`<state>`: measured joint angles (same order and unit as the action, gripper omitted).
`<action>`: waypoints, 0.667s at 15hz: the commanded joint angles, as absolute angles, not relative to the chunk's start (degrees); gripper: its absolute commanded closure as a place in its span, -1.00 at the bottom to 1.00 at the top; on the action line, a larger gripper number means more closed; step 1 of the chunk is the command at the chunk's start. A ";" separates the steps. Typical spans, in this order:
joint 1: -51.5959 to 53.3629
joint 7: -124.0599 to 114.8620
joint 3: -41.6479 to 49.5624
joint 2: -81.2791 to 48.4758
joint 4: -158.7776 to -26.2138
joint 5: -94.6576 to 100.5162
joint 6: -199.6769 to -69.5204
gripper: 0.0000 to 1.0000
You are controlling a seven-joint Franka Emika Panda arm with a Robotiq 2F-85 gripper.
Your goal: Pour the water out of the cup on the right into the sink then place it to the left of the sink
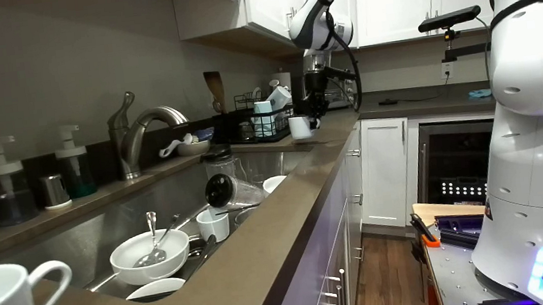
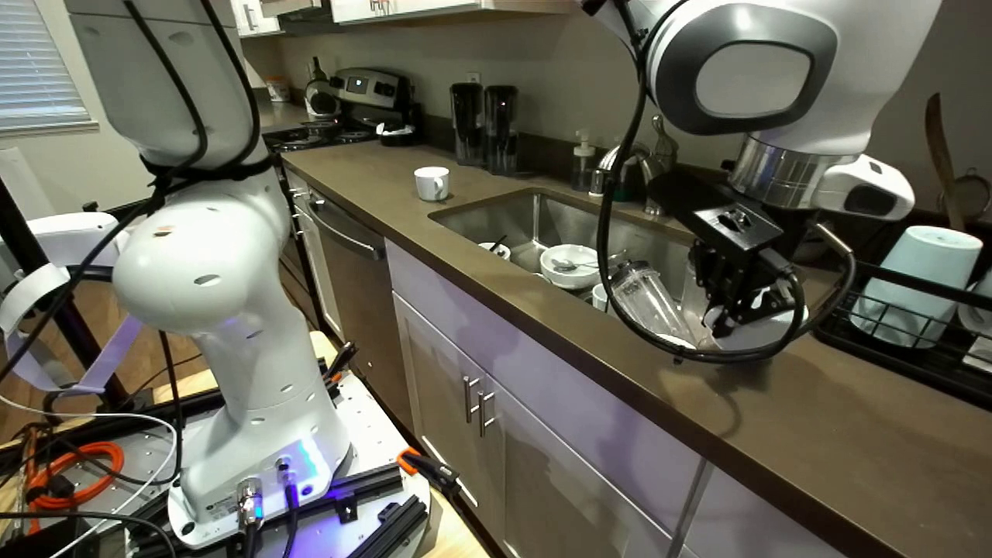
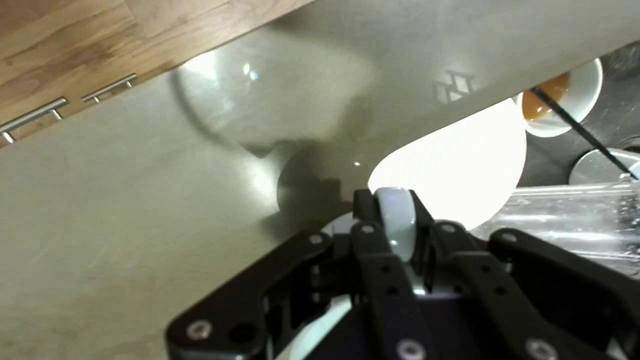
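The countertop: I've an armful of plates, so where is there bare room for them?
Bare countertop lies between the drying rack and its front edge, between the white mug and the stove, and, narrower, before the sink. Crowded: the sink itself, holding dishes, and the ledge behind, holding faucet and soap dispensers.

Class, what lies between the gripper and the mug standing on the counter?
The sink, holding a white bowl and a clear container; both exterior views show it.

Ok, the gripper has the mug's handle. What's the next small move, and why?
Probably ease the gripper sideways over the sink before tipping: it grips the mug by its handle, but the mug appears to hang over the counter beside the sink, so tipping now could spill there.
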<state>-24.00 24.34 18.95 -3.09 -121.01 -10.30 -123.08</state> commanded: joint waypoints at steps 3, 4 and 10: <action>-20.34 32.44 17.60 0.05 -123.65 -9.55 -122.33 0.90; -19.73 33.88 17.27 -0.08 -123.64 -9.42 -122.19 0.90; -17.49 39.12 16.08 -1.53 -123.73 -9.88 -121.39 0.67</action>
<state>-17.61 39.21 15.93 -1.52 -123.84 -9.90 -121.51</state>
